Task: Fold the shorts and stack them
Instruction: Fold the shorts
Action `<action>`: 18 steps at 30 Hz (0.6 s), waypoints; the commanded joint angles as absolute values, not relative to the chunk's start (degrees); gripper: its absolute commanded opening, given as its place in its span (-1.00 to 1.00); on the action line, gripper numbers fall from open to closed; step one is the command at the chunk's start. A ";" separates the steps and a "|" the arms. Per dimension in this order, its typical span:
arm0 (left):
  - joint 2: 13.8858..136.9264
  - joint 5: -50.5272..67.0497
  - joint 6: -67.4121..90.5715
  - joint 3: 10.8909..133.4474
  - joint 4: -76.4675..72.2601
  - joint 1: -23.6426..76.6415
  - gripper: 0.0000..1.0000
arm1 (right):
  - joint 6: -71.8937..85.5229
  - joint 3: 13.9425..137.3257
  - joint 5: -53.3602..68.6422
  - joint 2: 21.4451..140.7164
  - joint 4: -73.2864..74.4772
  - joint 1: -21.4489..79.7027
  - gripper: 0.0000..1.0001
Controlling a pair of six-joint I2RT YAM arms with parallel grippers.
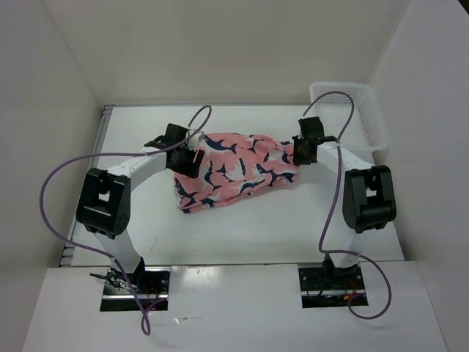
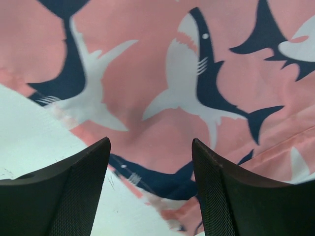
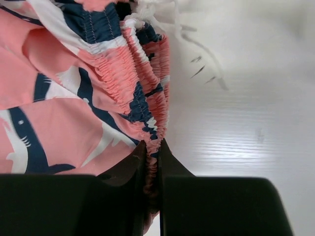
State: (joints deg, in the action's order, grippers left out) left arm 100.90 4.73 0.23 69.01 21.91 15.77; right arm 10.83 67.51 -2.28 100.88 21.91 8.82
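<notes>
Top view: shorts (image 1: 234,172) lie bunched mid-frame, my left claw (image 1: 187,158) at their left end, my right claw (image 1: 304,150) at their right.
Left wrist: left claw (image 2: 150,143) wide apart, holding nothing.
Right wrist: right claw (image 3: 151,147) clamped on waistband (image 3: 142,105), lower centre.

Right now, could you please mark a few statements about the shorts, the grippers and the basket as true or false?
1. The right gripper pinches the waistband of the shorts. True.
2. The left gripper is shut on fabric. False: it is open above the shorts.
3. The shorts lie in the basket. False: they lie on the table, apart from the basket.
4. The shorts carry a shark print. True.
</notes>
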 commanded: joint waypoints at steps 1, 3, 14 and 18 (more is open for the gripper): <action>98.01 2.38 0.00 68.39 18.64 16.00 0.49 | 1.86 73.03 -7.20 94.75 24.43 8.79 -1.00; 96.08 1.76 0.00 66.63 18.63 16.00 0.49 | -0.51 74.79 -11.76 93.09 24.43 8.79 -1.00; 99.57 5.19 0.00 63.98 14.34 23.01 0.56 | -10.80 79.27 -17.23 88.86 20.39 8.79 -1.00; 102.04 5.00 0.00 65.21 13.80 24.52 0.56 | -18.08 79.98 -18.71 89.38 18.38 14.66 -1.00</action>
State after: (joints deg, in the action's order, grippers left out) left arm 100.33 3.70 0.23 64.60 16.23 23.73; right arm -11.07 76.99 -16.56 91.11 22.92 10.17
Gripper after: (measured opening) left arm 0.780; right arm 0.121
